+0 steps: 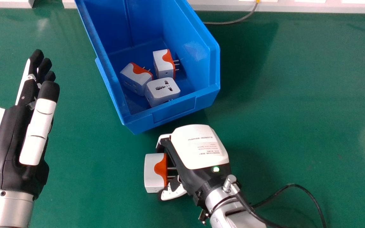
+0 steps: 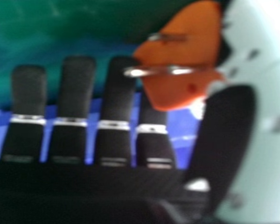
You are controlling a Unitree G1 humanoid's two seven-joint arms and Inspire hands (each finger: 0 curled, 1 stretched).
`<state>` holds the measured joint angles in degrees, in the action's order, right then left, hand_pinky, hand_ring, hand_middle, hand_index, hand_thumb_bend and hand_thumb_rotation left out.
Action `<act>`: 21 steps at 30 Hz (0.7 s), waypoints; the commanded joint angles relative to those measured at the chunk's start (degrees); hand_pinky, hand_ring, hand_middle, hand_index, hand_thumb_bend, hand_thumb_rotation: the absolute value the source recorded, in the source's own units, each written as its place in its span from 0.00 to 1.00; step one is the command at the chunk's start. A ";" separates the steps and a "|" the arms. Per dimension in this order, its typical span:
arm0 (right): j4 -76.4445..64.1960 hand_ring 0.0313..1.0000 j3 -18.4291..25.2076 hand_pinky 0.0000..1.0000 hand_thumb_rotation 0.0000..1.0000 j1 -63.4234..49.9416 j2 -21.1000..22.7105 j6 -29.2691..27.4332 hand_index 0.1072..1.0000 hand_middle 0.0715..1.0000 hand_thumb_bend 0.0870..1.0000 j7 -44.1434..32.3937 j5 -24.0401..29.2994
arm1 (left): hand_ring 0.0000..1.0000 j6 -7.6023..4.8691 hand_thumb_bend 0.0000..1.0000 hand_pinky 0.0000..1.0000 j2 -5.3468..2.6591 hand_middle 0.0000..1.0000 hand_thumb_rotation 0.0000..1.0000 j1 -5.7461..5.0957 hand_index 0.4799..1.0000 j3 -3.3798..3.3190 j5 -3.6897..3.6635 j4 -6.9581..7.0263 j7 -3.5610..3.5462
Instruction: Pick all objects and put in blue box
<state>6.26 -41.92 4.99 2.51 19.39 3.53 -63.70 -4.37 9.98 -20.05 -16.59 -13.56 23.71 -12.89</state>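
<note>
Our right hand (image 1: pixel 198 147), in head view, pinches a plug (image 1: pixel 153 172) on the near side of the box (image 1: pixel 174 110); our left hand (image 1: pixel 13 136), left of it, is open. In right hand view, prongs (image 2: pixel 154 71) jut bare: we judge the plug light, hard, slick, best held by its body

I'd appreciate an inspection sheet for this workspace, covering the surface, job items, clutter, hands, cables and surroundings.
Surface: green tabletop.
Job's things: blue box holding two white-and-orange adapters and a white adapter with its socket face up; another white-and-orange adapter is outside it.
Clutter: nothing seen.
Hands: right hand grips the outside adapter, prongs towards the palm; left hand open, left of the box.
Cables: black cable beside the right forearm; grey cable beyond the box's right side.
Surroundings: white ledge along the table's far edge.
</note>
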 commanded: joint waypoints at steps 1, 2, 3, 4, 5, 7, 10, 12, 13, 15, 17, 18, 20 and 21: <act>1.17 0.35 -0.32 0.31 0.05 -1.74 0.18 2.26 0.47 0.40 0.49 -2.11 0.02 | 1.00 -1.18 0.78 1.00 0.10 1.00 0.97 0.17 0.98 -0.28 -0.27 1.16 0.11; 1.21 0.34 -0.15 0.30 0.04 -1.91 -0.35 3.08 0.47 0.39 0.49 -2.21 0.19 | 1.00 -1.16 0.78 1.00 0.13 1.00 0.97 0.14 0.97 -0.29 -0.31 1.16 0.07; 1.18 0.34 -0.05 0.30 0.04 -2.07 -0.69 3.55 0.47 0.39 0.49 -2.19 0.40 | 1.00 -1.29 0.78 1.00 0.16 1.00 0.97 0.11 0.97 -0.30 -0.39 1.11 -0.06; 1.07 0.34 -0.04 0.30 0.04 -2.15 -0.90 3.99 0.47 0.39 0.49 -2.42 0.51 | 1.00 -1.36 0.78 1.00 0.15 1.00 0.97 0.08 0.97 -0.31 -0.42 1.09 -0.09; 0.93 0.33 -0.16 0.29 0.03 -2.15 -0.91 4.28 0.47 0.39 0.48 -2.71 0.45 | 1.00 -1.42 0.78 1.00 0.04 1.00 0.96 0.07 0.97 -0.33 -0.41 1.11 0.01; 0.69 0.33 -0.12 0.29 0.03 -2.18 -1.04 4.59 0.47 0.39 0.48 -3.40 0.90 | 1.00 -1.45 0.78 1.00 0.04 1.00 0.96 0.05 0.97 -0.35 -0.44 1.12 -0.02; 0.47 0.33 -0.33 0.29 0.03 -1.97 -0.92 5.01 0.47 0.39 0.48 -4.75 1.04 | 1.00 -1.31 0.79 1.00 0.16 1.00 0.96 -0.05 0.97 -0.38 -0.21 1.18 0.02; 0.17 0.33 -0.20 0.28 0.02 -1.98 -1.01 5.36 0.47 0.39 0.47 -5.88 1.58 | 1.00 -1.33 0.79 1.00 0.12 1.00 0.96 -0.11 0.97 -0.38 -0.12 1.22 0.10; 0.00 0.33 -0.05 0.28 0.02 -2.02 -1.16 5.69 0.47 0.39 0.47 -6.60 1.99 | 1.00 -1.35 0.79 1.00 0.06 1.00 0.96 -0.13 0.97 -0.39 -0.14 1.20 0.13; -0.65 0.33 0.42 0.27 0.01 -2.32 -1.37 5.93 0.48 0.39 0.47 -7.48 3.18 | 1.00 -1.52 0.79 1.00 -0.02 1.00 0.96 -0.15 0.97 -0.39 -0.21 1.08 0.09; -1.20 0.33 0.47 0.27 0.01 -2.28 -1.14 6.13 0.48 0.39 0.47 -8.52 3.87 | 1.00 -1.70 0.79 1.00 -0.03 1.00 0.96 -0.10 0.97 -0.38 -0.21 0.94 0.05; -1.34 0.33 0.34 0.27 0.01 -2.16 -0.81 5.87 0.48 0.39 0.47 -8.75 4.00 | 1.00 -1.81 0.79 1.00 0.05 1.00 0.96 -0.06 0.97 -0.40 -0.23 0.82 -0.07; -1.68 0.35 0.16 0.28 0.00 -2.08 -0.22 5.33 0.48 0.40 0.47 -9.00 4.10 | 1.00 -1.72 0.78 1.00 0.17 1.00 0.96 -0.06 0.97 -0.44 -0.36 0.74 -0.23; -1.95 0.35 0.16 0.28 0.00 -2.14 -0.02 5.16 0.48 0.40 0.47 -9.25 4.33 | 1.00 -1.58 0.78 1.00 0.17 1.00 0.96 -0.16 0.97 -0.42 -0.29 0.88 -0.17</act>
<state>3.23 -41.18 4.81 1.05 24.23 -3.13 -60.38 -4.62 9.96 -20.07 -16.65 -13.59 23.69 -13.00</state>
